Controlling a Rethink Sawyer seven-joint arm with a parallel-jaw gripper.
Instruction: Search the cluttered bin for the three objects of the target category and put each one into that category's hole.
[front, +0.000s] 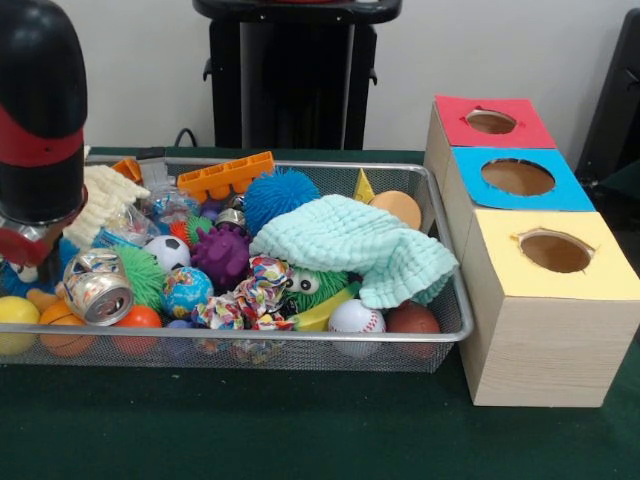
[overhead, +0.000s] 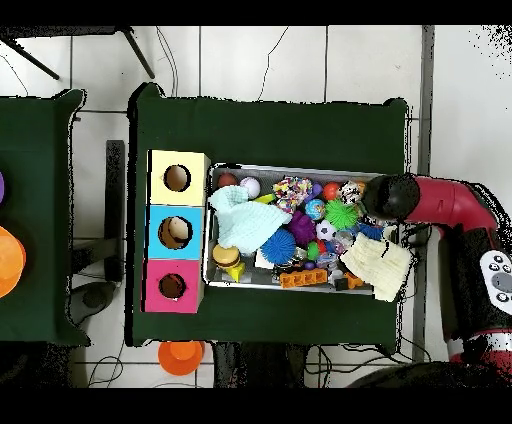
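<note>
The wire mesh bin (front: 300, 338) is packed with toys and also shows in the overhead view (overhead: 290, 167). My black and red arm (front: 40, 120) hangs over the bin's left end. The gripper (front: 20, 255) is low among the toys there and mostly hidden by the arm. From above, the arm's end (overhead: 383, 197) covers it. No tan and orange-brown plush animal shows. A green fuzzy toy with eyes (front: 310, 285) peeks out under a mint knitted cloth (front: 355, 245). The red-topped box's hole (front: 491, 121) is at the far right, and also shows in the overhead view (overhead: 172, 286).
The blue-topped hole (front: 517, 177) and yellow-topped hole (front: 555, 250) are in the same row of boxes. The bin holds a cream knitted cloth (front: 105, 200), a blue puffer ball (front: 280, 195), a purple spiky ball (front: 222, 255), a crushed can (front: 97, 285) and a baseball (front: 355, 316).
</note>
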